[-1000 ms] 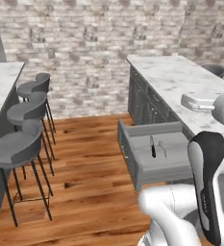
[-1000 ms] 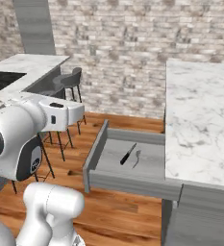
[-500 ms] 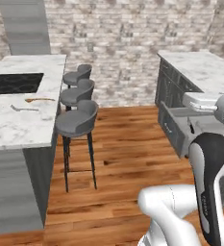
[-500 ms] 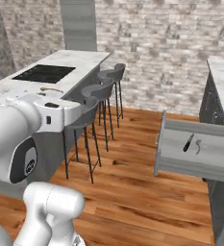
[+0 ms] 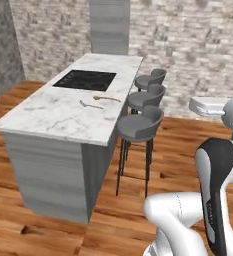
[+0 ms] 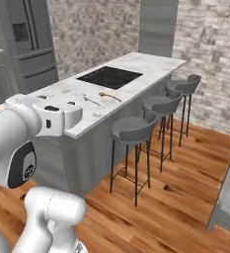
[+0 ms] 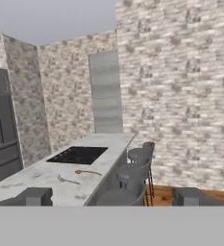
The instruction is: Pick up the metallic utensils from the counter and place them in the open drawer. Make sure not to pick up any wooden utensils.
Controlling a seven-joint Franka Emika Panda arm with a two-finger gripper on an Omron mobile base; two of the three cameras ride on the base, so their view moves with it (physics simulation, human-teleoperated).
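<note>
Pretty flat, even render lighting everywhere, bright with no glare, only soft faint shadows under the stools (image 5: 140, 127) on the floor (image 5: 48, 235), and everything looks a bit low-res and soft, especially small stuff.

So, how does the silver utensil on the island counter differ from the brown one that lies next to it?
The silver utensil is grey and metallic, while the wooden spoon is orange-brown. The wooden spoon lies nearer the black cooktop; the silver utensil lies further from it. The silver utensil looks thinner than the wooden spoon. Both are slim, lie flat on the counter, apart, near the stool-side edge.
</note>
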